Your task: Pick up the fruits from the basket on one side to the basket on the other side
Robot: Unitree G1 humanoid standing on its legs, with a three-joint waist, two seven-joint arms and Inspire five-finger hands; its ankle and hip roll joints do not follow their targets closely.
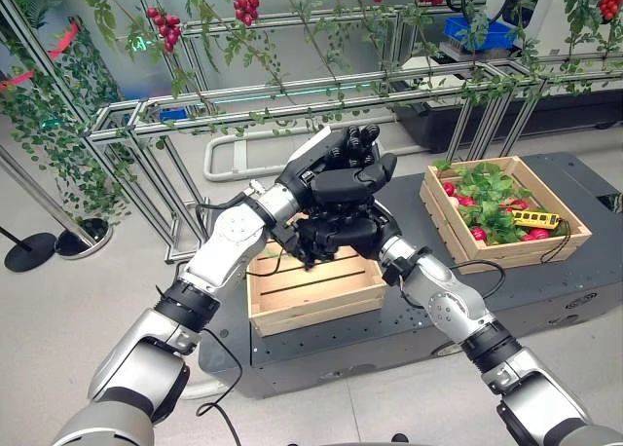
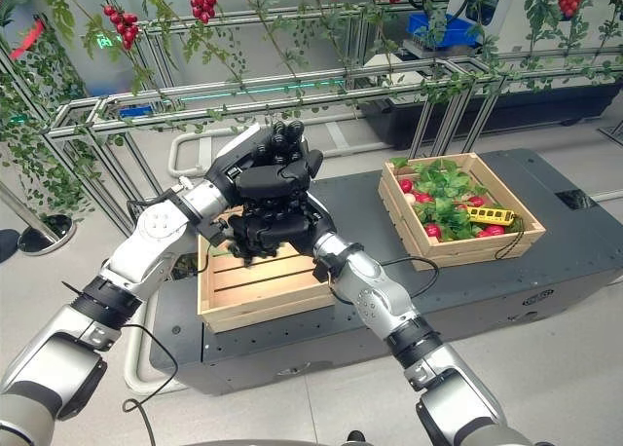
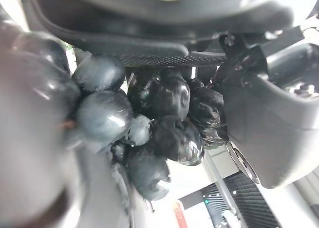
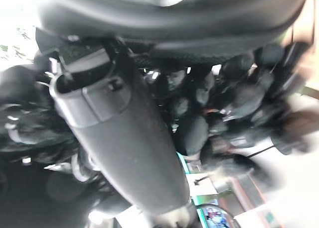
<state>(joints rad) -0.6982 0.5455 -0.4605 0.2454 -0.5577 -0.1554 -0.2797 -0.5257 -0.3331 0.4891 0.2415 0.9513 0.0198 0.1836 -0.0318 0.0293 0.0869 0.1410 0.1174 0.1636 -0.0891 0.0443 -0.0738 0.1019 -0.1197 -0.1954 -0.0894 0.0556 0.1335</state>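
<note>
Nearest to us, our two arms meet above the plain wooden crate [image 1: 316, 290], the emptier basket on our left. Our left hand [image 1: 352, 168] sits on top and our right hand [image 1: 336, 237] beneath, palms together. Between them is a bunch of dark grapes [image 3: 149, 133]; the left wrist view shows the grapes pressed against the palm, and the right wrist view shows them past the thumb. Our left hand is curled around the bunch and our right hand, still mostly open, is closing, probably so that the loose cluster does not slip or shed grapes while it hangs over the crate. From the head views the grapes themselves are hidden by the hands, and we cannot tell what already lies inside the crate. Farther off on the dark platform [image 1: 584, 188], the second crate [image 1: 569, 234] holds red fruit [image 1: 478, 234], green leaves [image 1: 487, 188] and a yellow object [image 1: 536, 218] we cannot identify.
</note>
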